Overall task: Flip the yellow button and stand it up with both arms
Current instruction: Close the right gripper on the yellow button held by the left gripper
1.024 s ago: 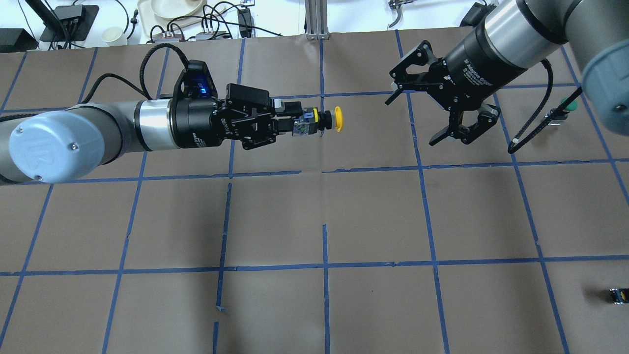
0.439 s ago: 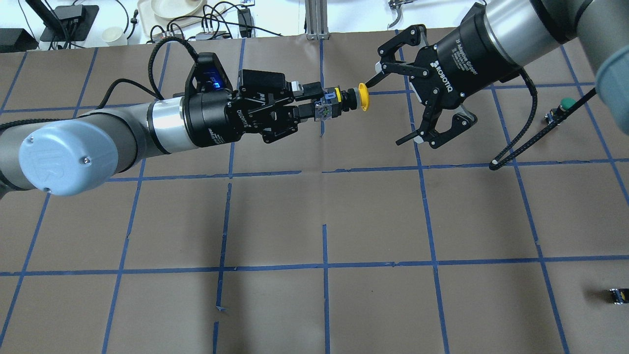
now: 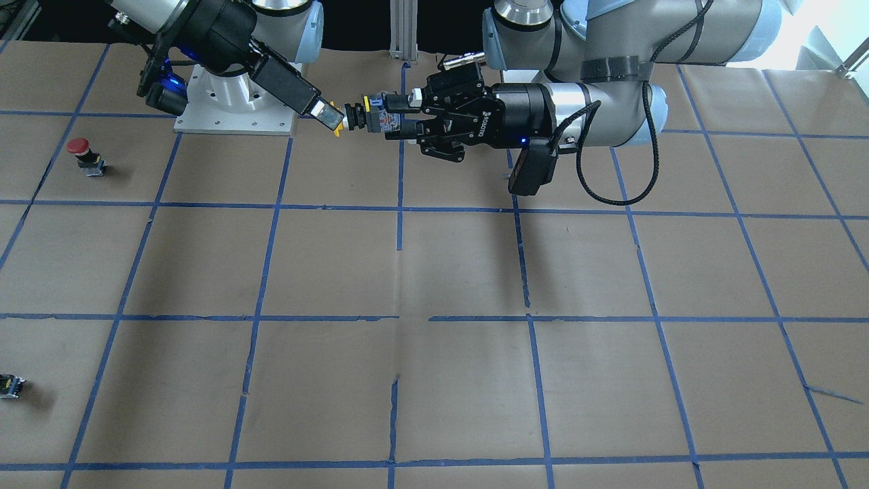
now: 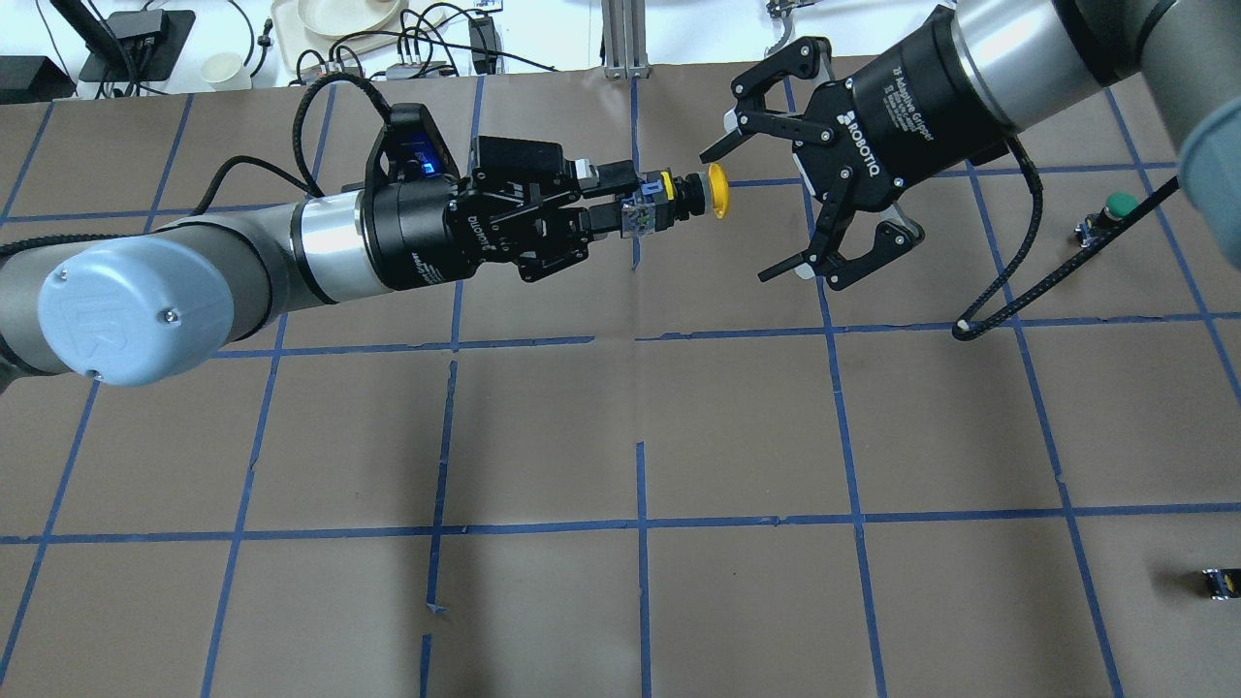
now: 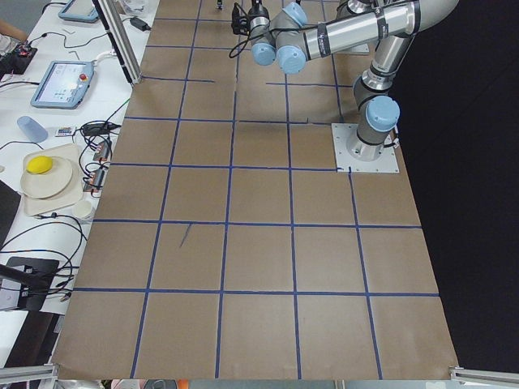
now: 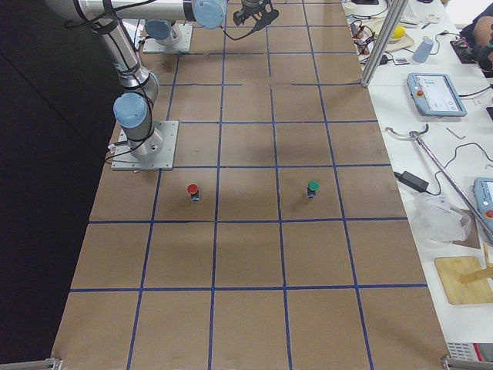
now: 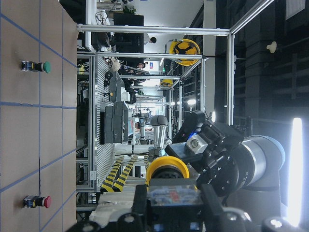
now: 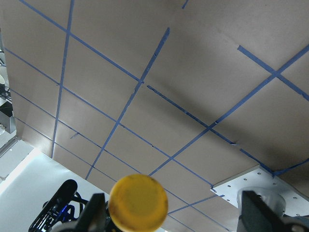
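The yellow button (image 4: 715, 190) is held sideways in the air, cap towards my right arm. My left gripper (image 4: 620, 201) is shut on its black and grey body (image 4: 652, 204). My right gripper (image 4: 740, 213) is open, its fingertips level with the cap and apart from it. In the right wrist view the cap (image 8: 138, 202) faces the camera, nearer to one finger (image 8: 95, 210). In the front view the button (image 3: 358, 115) sits between my left gripper (image 3: 397, 117) and my right gripper (image 3: 330, 119). The left wrist view shows the cap (image 7: 167, 169) from behind.
A green-capped button (image 4: 1117, 206) stands at the right of the table and a red-capped button (image 3: 83, 154) stands at the near right, near the robot's right base. Cables and dishes lie beyond the far edge.
My left arm has carried the button forward and to the right. My right gripper has swung in and moved towards the cap, still open.
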Available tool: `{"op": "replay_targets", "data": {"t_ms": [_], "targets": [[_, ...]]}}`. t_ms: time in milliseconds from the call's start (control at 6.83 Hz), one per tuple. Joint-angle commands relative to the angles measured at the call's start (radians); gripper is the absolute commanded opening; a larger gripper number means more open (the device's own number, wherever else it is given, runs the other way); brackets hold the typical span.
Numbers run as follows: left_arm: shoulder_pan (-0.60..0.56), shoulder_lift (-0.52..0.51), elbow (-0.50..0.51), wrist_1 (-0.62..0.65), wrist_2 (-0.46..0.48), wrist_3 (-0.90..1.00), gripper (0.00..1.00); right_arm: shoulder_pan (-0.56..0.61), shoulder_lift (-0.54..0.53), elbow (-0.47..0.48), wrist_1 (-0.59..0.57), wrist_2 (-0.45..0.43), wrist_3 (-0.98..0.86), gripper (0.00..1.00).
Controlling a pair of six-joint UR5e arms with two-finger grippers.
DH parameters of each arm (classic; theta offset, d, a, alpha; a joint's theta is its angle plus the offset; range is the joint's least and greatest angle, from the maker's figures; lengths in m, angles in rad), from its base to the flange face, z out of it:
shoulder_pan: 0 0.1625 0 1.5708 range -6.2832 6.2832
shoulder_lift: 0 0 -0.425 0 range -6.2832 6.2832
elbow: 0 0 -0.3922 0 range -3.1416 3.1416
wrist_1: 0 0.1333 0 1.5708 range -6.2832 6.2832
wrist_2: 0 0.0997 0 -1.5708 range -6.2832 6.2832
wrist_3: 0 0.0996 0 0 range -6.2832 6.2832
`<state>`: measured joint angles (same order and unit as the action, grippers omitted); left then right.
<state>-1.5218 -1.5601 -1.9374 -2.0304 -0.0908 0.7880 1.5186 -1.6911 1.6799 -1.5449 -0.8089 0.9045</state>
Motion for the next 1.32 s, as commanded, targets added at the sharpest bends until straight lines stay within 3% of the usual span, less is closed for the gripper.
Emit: {"op": "replay_targets", "data": {"t_ms": [0,439,1024,1171], "targets": [[0.0,-0.001,0.0,-0.001,0.0,-0.001,0.18,0.0,0.017,-0.005,-0.065,0.02,0.002,1.0],[0.0,-0.003,0.0,0.001,0.0,0.001,0.18,0.003,0.021,0.032,-0.052,0.016,0.037,0.99],[0.0,0.005,0.0,-0.002,0.003,0.0,0.18,0.003,0.021,0.035,-0.052,0.108,0.071,0.97],[0.0,0.002,0.0,0.001,0.002,-0.001,0.18,0.003,0.021,0.038,-0.05,0.106,0.073,0.84]]}}
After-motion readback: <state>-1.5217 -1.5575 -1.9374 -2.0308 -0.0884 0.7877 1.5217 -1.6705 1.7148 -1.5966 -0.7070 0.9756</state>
